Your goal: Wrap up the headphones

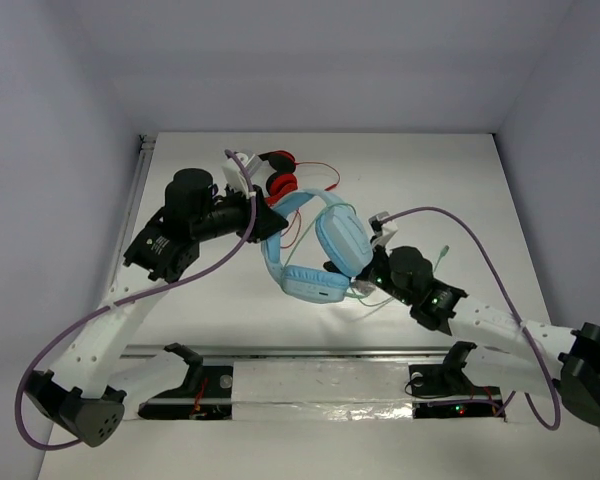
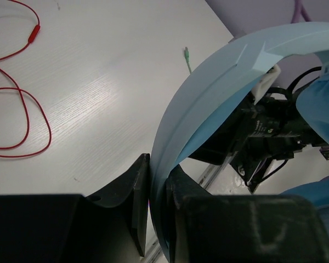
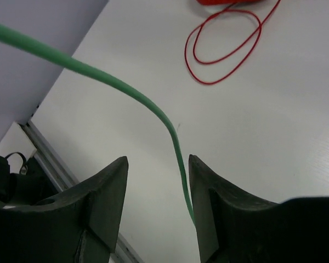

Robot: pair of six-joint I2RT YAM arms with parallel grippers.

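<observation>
Space is seen between the fingers of the right hand (image 3: 158, 161), so it is open. The thin green cable (image 3: 126, 90) is passed through that gap, close against one finger's inner face, and is not pinched. From above, this hand is found right of centre over the desk (image 1: 460, 180), just beside the headphones (image 1: 320, 255). The headphones are held above mid-desk and tilted, with one cup (image 1: 313, 283) nearer and the other set beyond it, slightly to the right. The cups are not rested on the desk. The wide blue band (image 2: 208, 98) is clamped edge-on between the fingers of the left hand (image 2: 158, 181), which is closed tight on it. Farther back, just behind the band, the red headphones (image 1: 280, 182) are laid. Their red cable (image 1: 320, 172) is spread in loose loops over the desk toward the back wall.
</observation>
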